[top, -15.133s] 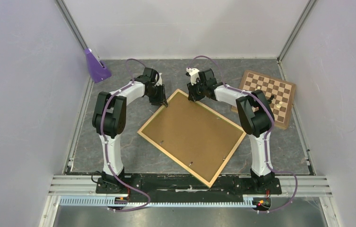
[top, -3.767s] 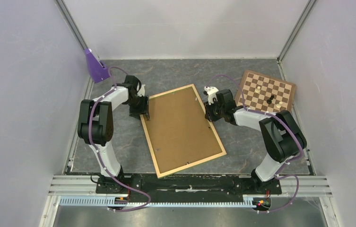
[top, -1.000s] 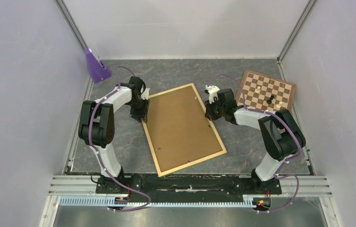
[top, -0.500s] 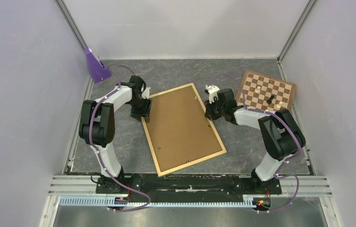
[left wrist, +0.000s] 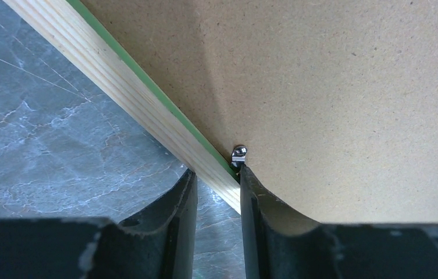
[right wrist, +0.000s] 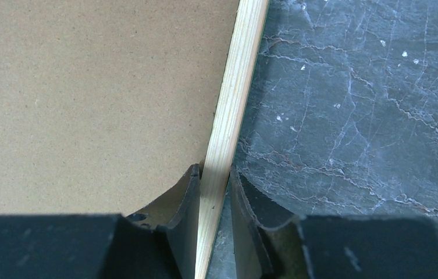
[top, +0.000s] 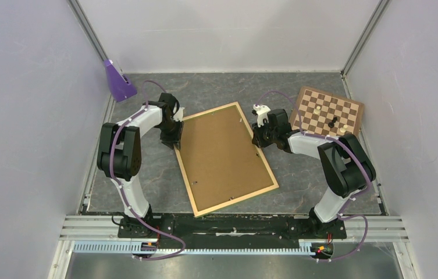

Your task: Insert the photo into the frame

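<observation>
The frame lies back face up on the table, its pale wood rails around a brown hardboard panel. My left gripper straddles the left long rail. In the left wrist view the gripper is shut on the frame's rail, with a green edge showing and one finger against a small metal tab. My right gripper is on the right long rail. In the right wrist view the gripper is shut on the frame's rail. The photo is out of view.
A brown-and-cream chessboard with a few pieces lies at the back right, close behind the right arm. A purple object stands in the back left corner. Enclosure walls rise on three sides, and a metal rail runs along the near edge.
Since the earliest frame the frame has been turned more upright and both grippers have moved onto its long rails. Over the last half second my left gripper has closed on the left rail; nothing else visibly moves.
</observation>
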Controlling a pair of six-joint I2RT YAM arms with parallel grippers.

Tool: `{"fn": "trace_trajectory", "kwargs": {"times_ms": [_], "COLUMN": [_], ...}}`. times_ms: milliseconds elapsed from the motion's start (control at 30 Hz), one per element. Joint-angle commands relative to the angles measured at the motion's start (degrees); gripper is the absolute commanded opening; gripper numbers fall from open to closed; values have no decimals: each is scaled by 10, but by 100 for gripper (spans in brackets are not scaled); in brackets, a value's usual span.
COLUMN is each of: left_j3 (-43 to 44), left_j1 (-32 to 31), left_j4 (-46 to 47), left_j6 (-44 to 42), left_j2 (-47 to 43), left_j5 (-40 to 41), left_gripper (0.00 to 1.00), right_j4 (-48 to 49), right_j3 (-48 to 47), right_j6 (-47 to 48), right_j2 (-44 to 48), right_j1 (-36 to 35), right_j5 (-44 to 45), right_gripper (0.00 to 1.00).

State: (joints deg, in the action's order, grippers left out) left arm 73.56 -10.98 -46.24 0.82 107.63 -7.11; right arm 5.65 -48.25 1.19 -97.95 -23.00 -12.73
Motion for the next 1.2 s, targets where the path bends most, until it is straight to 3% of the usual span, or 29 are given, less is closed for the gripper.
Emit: {"fn": "trace_trajectory", "kwargs": {"times_ms": [0,267,467,600,1167], "left_j3": [14,12,10,5,-10], "left_j1": [-2,-2,-2,-2,-2], "left_j4": [38,50,52,62,52], "left_j6": [-26,-36,-15,-14,-30], "left_j2": [11,4,-4,-1,-8], "left_j5": [-1,3,-3,-8,5], "left_gripper": [29,13,40,50,48], "right_j4": [-10,-10,-10,-10,-10], "right_j3": [-2,-1,-2,-2,-2], "right_j6": [8,9,9,9,8], "right_j2": [-19,-20,-22,-22,-25], "right_j1": [-2,-2,-2,-1,2], "right_j5": [-8,-9,-12,-13,-15], "right_gripper": [25,25,24,25,24]}}
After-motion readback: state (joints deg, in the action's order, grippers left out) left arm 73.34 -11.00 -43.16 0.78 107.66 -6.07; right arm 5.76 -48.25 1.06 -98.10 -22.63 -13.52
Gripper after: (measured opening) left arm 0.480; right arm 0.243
